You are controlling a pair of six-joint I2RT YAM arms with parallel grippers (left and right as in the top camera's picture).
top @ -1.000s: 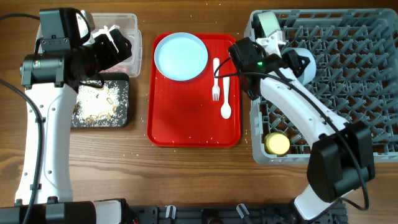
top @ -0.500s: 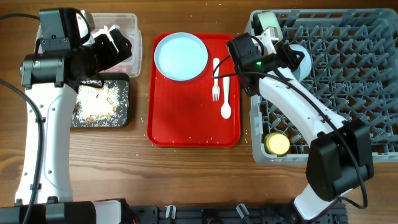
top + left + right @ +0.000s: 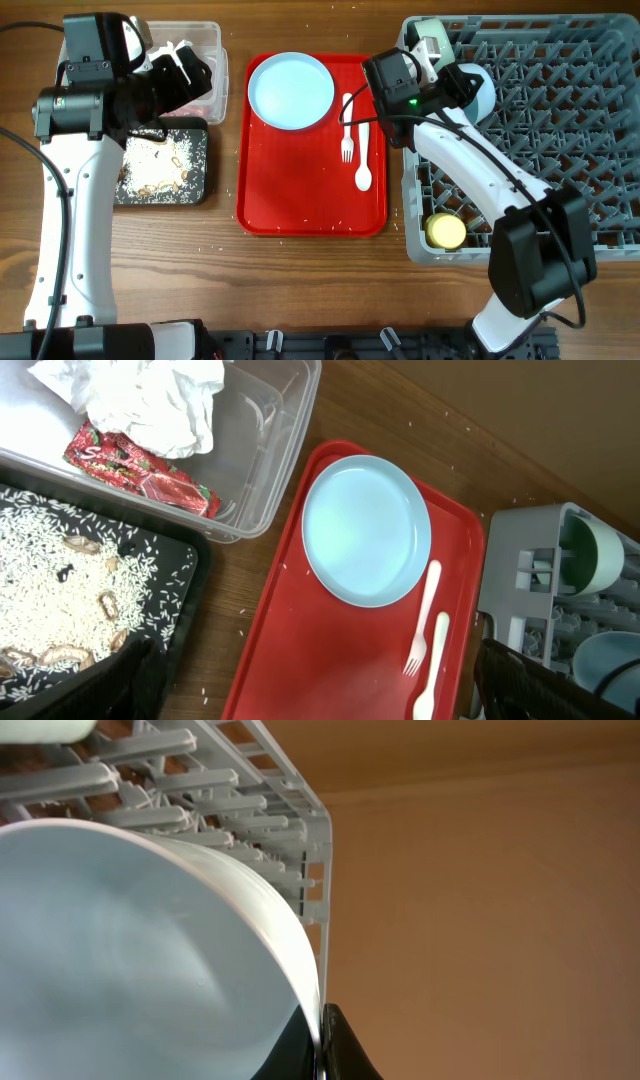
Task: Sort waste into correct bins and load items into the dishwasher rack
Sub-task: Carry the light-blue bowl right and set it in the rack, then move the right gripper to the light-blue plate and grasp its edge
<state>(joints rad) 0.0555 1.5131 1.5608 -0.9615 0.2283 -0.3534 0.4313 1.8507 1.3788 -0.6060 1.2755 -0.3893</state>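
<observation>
Nearest the robot, the yellow cup (image 3: 446, 231) already sits in the near-left corner of the dishwasher rack (image 3: 600, 130), and nothing there has shifted. On the tabletop to the left, the black tray (image 3: 203, 165) holds the food scraps (image 3: 160, 165). The red tray (image 3: 300, 190) in the middle carries the spoon (image 3: 363, 155), the fork (image 3: 347, 125) and, beyond them, the plate (image 3: 291, 91), all where they lay a second ago. Farther back, the clear tub (image 3: 222, 70) holds the napkin (image 3: 150, 400) and the red wrapper (image 3: 140, 468), so the waste looks sorted. The left gripper (image 3: 188, 66) hangs over the tub with its fingers spread wide and nothing between them; it has not moved. The one change is at the rack's far-left corner: the right gripper (image 3: 466, 87) has swung slightly farther back and leftward, bringing the bowl (image 3: 482, 98) with it. In the wrist view a dark finger presses the bowl's rim, so the gripper appears clenched on it. The bowl is probably being settled among the pegs and not yet released, which would leave the plate and cutlery to load.
</observation>
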